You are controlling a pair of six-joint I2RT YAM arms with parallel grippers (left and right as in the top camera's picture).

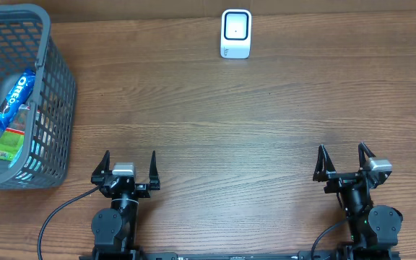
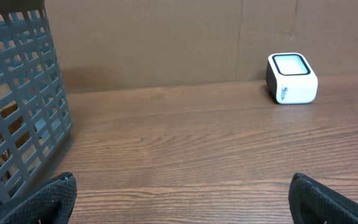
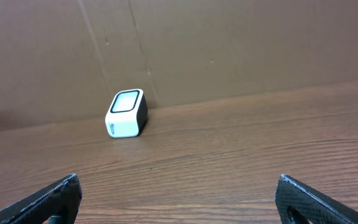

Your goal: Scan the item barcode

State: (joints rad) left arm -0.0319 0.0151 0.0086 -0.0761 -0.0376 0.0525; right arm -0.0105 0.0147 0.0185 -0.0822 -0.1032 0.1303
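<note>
Both spread wide, empty: left gripper (image 1: 129, 157), right gripper (image 1: 341, 150) | boxy white scanner (image 1: 236, 33) | grey lattice basket (image 1: 55, 123)

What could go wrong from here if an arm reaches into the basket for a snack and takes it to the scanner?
1. The blue cookie pack lies low inside the basket, behind its tall wall. The open left gripper might catch the rim or tip the basket.
2. A green packet lies close to the pack, so one grab could pinch both.
3. The scanner stands far from the basket, and the pack's barcode is not visible, so it may end up facing away.
</note>
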